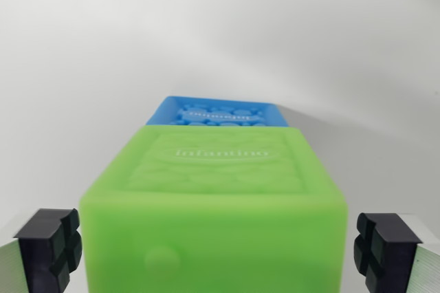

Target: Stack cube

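A bare test setup, a lab or studio by the look of it: a plain white table (62, 135) fills the frame's upper half and both sides with no clutter, and soft toy blocks, green (213, 203) and blue (218, 112), sit at centre as props.

- The surface (82, 100) is plain white, matte and unmarked.
- It fills the whole view behind and beside the objects; no edge, seam or wall boundary can be told.
- Lighting is soft and diffuse, brighter toward the upper part of the wrist view.
- A faint grey shadow (344, 124) lies on the wrist view's right.
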